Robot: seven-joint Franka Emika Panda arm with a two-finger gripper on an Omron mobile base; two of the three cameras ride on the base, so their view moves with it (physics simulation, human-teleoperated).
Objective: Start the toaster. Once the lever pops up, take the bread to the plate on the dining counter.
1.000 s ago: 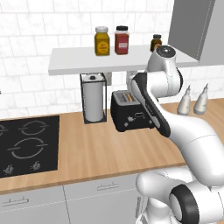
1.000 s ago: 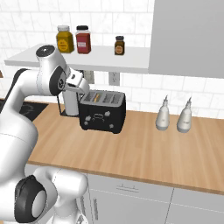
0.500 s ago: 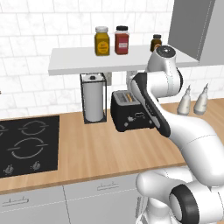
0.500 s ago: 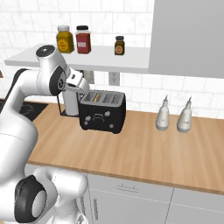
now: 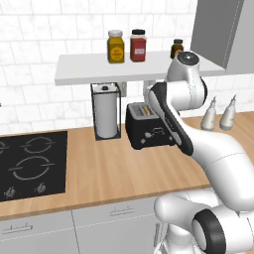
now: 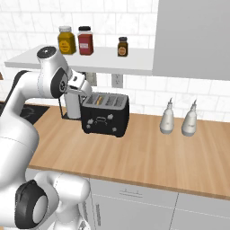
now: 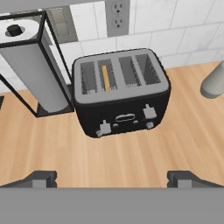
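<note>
The toaster (image 7: 121, 92) sits ahead of and below my gripper (image 7: 111, 178), standing on the wooden bench (image 7: 131, 162) with its control face turned toward me. In the hand view I see the gripper fingertips (image 7: 39, 178) spread wide apart, released, with nothing between them, and bare bench wood showing past them. The bread (image 7: 105, 77) stands on edge in the second slot from the left, a thin tan strip sunk into the toaster top. Two levers show on the front; the left lever (image 7: 104, 127) sits lower on the face than the right one (image 7: 149, 112). Left of the toaster, just beside it from where I look, stands the wire-framed paper towel roll (image 7: 33, 70). A wall outlet (image 7: 117, 16) is on the tiles beyond the toaster. In the right base view two pale bottles (image 6: 179, 119) stand well apart from the toaster on the far side from the gripper, and three jars (image 6: 85, 41) sit on the shelf (image 6: 81, 60) above.
</note>
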